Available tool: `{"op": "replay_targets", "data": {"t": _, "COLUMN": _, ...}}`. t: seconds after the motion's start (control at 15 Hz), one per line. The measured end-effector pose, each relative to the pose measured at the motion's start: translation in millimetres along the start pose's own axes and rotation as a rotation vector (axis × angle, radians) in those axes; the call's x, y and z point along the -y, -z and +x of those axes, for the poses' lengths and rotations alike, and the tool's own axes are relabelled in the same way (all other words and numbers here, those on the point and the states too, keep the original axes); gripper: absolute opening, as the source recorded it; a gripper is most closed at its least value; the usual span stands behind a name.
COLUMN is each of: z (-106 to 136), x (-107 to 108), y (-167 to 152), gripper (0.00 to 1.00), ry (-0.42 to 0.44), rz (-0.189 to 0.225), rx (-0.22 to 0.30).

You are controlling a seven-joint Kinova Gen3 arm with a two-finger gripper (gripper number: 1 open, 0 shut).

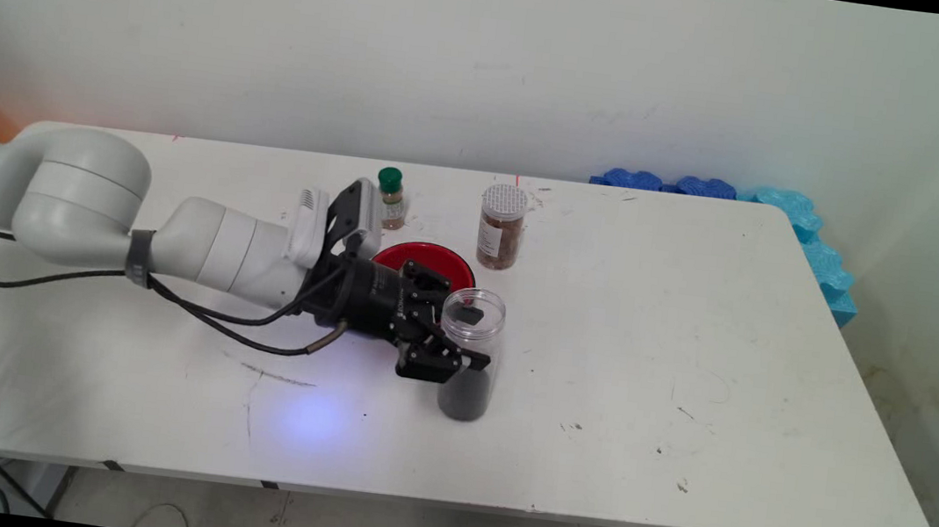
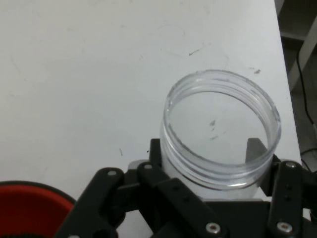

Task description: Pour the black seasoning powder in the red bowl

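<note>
**Table contents, largest first**

White table (image 1: 644,363): bears all items.
Red bowl (image 1: 426,260): just behind the clear jar, partly hidden by the gripper.
Gripper (image 1: 461,338): fingers clamped on the clear jar's sides.
Clear jar (image 1: 469,356): lidless, upright, dark contents low.
Brown-filled jar (image 1: 501,226): capped, behind the clear jar.
Green-capped bottle (image 1: 391,197): behind-left, near the arm.

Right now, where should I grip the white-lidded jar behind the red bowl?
Probably the white-lidded jar by its body below the lid, from the picture's right: it stands upright, with the red bowl and green-capped bottle on its left.
</note>
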Motion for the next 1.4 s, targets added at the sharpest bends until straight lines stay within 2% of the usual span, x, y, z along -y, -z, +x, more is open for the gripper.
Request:
{"op": "replay_targets", "data": {"t": 0.2, "z": 5, "x": 1, "y": 4, "gripper": 0.0, "ry": 0.011, "rz": -0.013, "rx": -0.013}}
{"op": "replay_targets", "data": {"t": 0.47, "z": 17, "x": 0, "y": 18, "gripper": 0.0, "ry": 0.045, "rz": -0.057, "rx": -0.037}}
{"op": "replay_targets", "data": {"t": 0.67, "z": 23, "x": 0, "y": 30, "gripper": 0.0, "ry": 0.081, "rz": -0.085, "rx": -0.032}}
{"op": "replay_targets", "data": {"t": 0.93, "z": 42, "x": 1, "y": 57, "gripper": 0.0, "ry": 0.154, "rz": -0.132, "rx": -0.042}}
{"op": "replay_targets", "data": {"t": 1.4, "z": 74, "x": 13, "y": 102, "gripper": 0.0, "ry": 0.305, "rz": -0.168, "rx": -0.054}}
